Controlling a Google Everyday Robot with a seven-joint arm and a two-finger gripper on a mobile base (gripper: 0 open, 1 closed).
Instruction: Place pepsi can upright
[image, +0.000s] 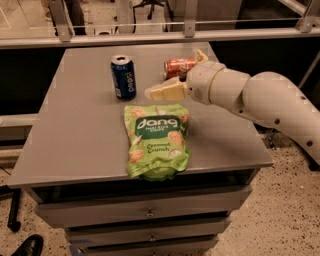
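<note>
The pepsi can (123, 76), dark blue with white lettering and a silver top, stands upright on the grey table (80, 130) at the back, left of centre. My gripper (172, 73) is to the right of the can and apart from it. It is open and empty, with one cream finger (165, 92) pointing left toward the can and the other finger (200, 55) pointing up and back.
An orange-red soda can (178, 66) lies on its side at the back, just behind the gripper. A green Dang snack bag (156, 140) lies flat at the table's middle front. Drawers are below the table, and a railing runs behind it.
</note>
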